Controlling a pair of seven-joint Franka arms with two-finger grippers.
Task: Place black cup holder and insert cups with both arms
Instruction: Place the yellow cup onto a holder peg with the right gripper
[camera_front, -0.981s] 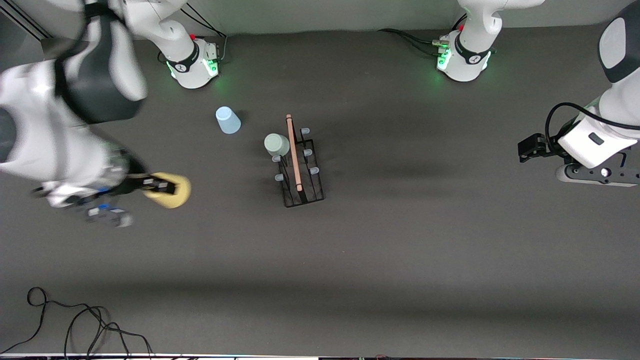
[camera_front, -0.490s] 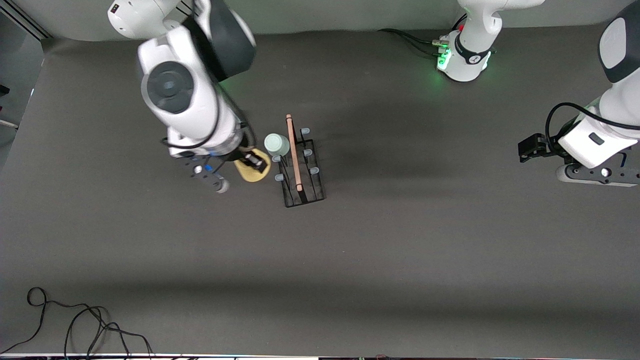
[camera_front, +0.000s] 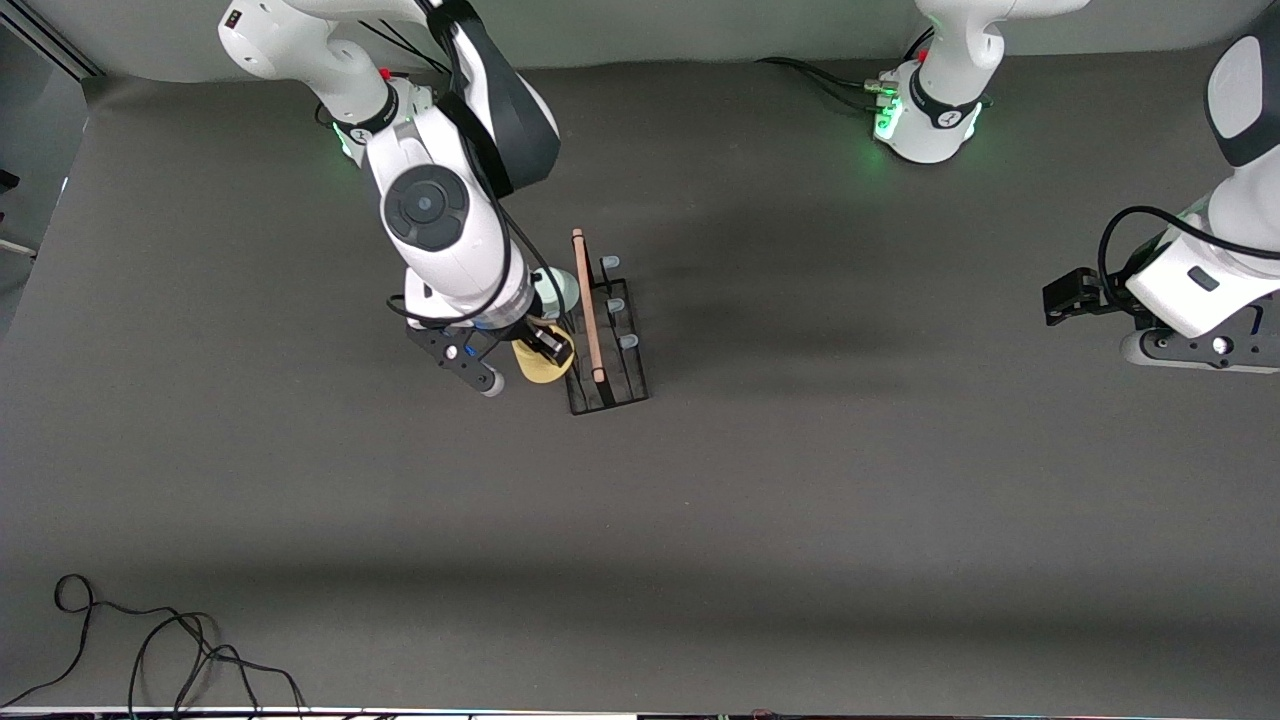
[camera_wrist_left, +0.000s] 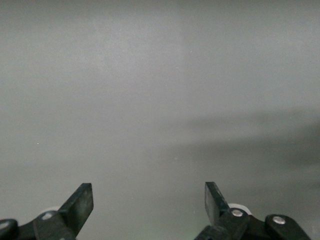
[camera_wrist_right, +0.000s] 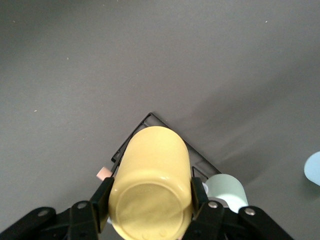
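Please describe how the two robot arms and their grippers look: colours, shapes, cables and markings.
Both arms are glossy white with rounded, tube-like links and dark grey joint sections. The right arm shows a round dark grey joint cap. Each base wears a black band and glows green, with black cables plugged in beside it. A black cable loops at the left arm's wrist. The grippers are black, with flat fingers and silver screws.

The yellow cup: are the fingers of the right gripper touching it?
Touching. In the right wrist view the right gripper has one finger pressed on each side of the yellow cup, with no gap, above the black cup holder.
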